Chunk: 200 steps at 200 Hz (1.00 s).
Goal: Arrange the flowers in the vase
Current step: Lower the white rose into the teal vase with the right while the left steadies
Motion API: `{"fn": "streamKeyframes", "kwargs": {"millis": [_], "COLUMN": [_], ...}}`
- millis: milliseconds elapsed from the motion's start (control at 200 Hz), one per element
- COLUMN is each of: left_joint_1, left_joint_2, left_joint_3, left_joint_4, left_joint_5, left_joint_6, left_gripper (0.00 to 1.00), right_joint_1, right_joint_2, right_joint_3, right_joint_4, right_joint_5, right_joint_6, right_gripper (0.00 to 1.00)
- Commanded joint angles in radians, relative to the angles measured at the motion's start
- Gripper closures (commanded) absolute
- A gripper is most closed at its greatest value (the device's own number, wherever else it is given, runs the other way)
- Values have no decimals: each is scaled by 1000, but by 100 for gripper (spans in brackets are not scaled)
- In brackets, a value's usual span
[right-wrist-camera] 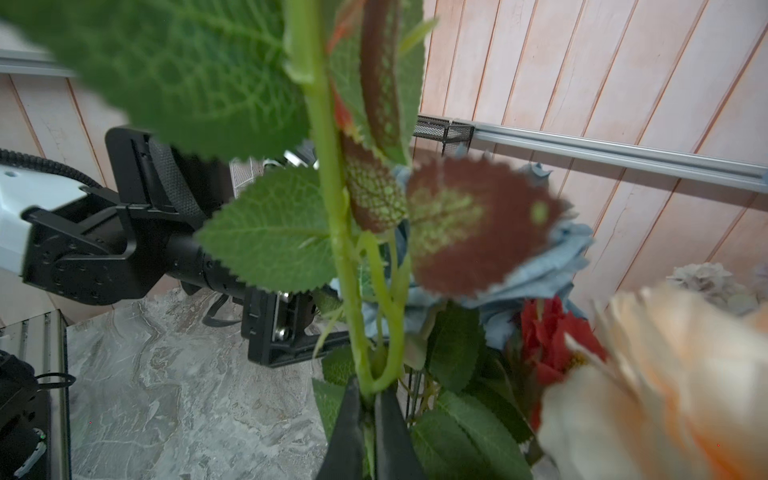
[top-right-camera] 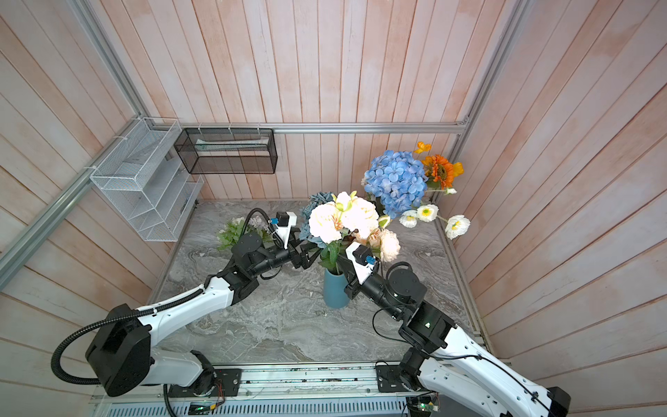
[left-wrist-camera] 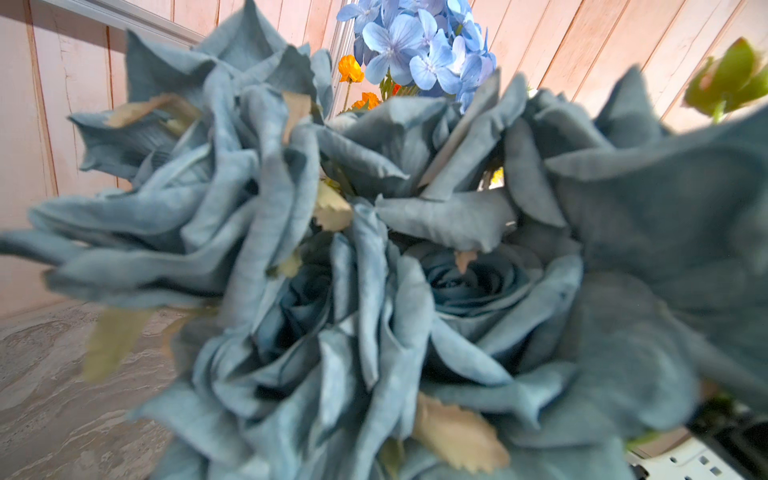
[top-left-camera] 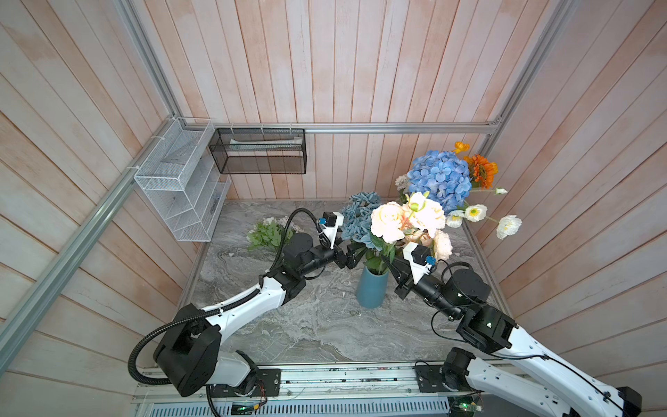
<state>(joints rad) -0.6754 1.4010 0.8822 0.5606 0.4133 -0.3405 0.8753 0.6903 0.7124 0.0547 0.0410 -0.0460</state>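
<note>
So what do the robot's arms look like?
The left arm and right arm have smooth white shells with chunky black joints. A ribbed black hose loops along the left one; thin black wires trail off the right. Each wrist carries a white wedge camera with a blue plug. The left claw and right claw are black.

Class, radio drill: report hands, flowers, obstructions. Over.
Left hand open beside dusty blue roses. Right hand shut on green stem near vase. One leafy bunch lies on table.

We are looking at a robot lab booth.
Plank walls [top-left-camera: 325, 65] on aluminium rails [top-left-camera: 361, 127] box in our marble counter [top-left-camera: 306, 325]; two robot arms [top-left-camera: 245, 305] sit bolted along its front.
</note>
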Motion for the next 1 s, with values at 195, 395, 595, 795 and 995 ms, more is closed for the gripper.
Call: {"fn": "streamKeyframes", "kwargs": {"millis": [195,395,595,795,995], "left_joint_1": [-5,-5,-5,-4,-4], "left_joint_2": [9,0,-8,-14,-19], "left_joint_3": [40,40,37,32,29], "left_joint_4": [-7,-11,-17,-18,-25], "left_joint_5": [-23,-24,-23,-28,-30], "left_joint_6": [3,0,3,3,9], "left_gripper": [8,9,9,9,9], "right_joint_1": [-2,-2,-2,-2,-2], "right_joint_2": [-37,-60,-86,-86,-49], "right_joint_3": [-125,-118,-75,-71,-77], "right_joint_4": [103,125,152,229,261], "right_joint_5": [67,67,27,-11,-31], "right_joint_6": [55,50,58,75,79], "right_gripper": [100,82,57,59,64]}}
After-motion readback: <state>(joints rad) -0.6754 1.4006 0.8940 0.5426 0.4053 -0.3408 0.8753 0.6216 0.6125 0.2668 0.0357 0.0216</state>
